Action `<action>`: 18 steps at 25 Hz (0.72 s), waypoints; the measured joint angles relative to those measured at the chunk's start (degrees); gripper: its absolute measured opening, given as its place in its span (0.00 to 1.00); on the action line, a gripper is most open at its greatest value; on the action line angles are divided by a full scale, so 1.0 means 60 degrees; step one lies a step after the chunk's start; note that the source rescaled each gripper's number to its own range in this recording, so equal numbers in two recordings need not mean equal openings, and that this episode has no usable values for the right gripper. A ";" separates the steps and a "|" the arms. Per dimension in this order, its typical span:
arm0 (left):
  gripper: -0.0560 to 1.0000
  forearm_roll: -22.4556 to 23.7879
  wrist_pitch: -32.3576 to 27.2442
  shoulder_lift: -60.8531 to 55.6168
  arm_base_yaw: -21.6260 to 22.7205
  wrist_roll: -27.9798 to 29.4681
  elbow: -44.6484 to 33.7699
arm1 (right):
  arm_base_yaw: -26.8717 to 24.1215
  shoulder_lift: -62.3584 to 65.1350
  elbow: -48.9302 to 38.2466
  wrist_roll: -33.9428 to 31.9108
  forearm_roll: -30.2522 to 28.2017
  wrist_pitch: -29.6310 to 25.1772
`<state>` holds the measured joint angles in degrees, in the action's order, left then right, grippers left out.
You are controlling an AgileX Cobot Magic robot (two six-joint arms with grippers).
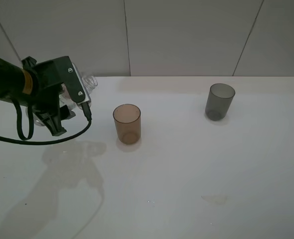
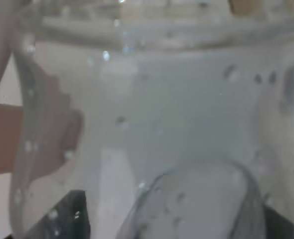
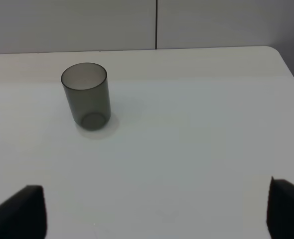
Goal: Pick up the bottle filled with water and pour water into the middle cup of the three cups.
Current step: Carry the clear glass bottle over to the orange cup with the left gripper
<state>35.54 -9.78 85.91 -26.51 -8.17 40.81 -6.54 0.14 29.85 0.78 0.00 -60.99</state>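
Bottle (image 1: 89, 82) clamped in left gripper (image 1: 57, 117), neck leaning toward middle cup (image 1: 126, 123), which stands near on gripper's right; right gripper (image 3: 154, 209) open, farther off.

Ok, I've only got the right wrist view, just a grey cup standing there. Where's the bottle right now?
Observer: The bottle is at the far left of the high view, held in the left tool.
Operator: And the amber cup I'm supposed to fill?
Observer: The middle cup stands upright to the right of the bottle, apart from it. Your grey cup is farther right again.
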 joint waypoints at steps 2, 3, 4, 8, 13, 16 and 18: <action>0.06 0.0073 -0.0407 0.0271 -0.0163 -0.0002 0.0180 | 0.0000 0.0000 0.0000 0.0000 0.0000 0.0000; 0.06 0.0261 -0.0986 0.0573 -0.0361 -0.0002 0.0476 | 0.0000 0.0000 0.0000 0.0000 0.0000 0.0000; 0.06 0.0355 -0.1326 0.0708 -0.0455 -0.0006 0.0650 | 0.0000 0.0000 0.0000 0.0000 0.0000 0.0000; 0.06 0.0542 -0.2376 0.1097 -0.0921 -0.0025 0.1294 | 0.0000 0.0000 0.0000 0.0000 0.0000 0.0000; 0.06 0.0817 -0.3053 0.1498 -0.1508 -0.0055 0.1783 | 0.0000 0.0000 0.0000 0.0000 0.0000 0.0000; 0.06 0.0983 -0.3388 0.1738 -0.1715 -0.0101 0.1993 | 0.0000 0.0000 0.0000 0.0000 0.0000 0.0000; 0.06 0.1026 -0.3598 0.1929 -0.1801 -0.0110 0.2158 | 0.0000 0.0000 0.0000 0.0000 0.0000 0.0000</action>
<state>41.70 -31.37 97.49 -37.32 -8.82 53.76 -6.54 0.14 29.85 0.78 0.00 -60.99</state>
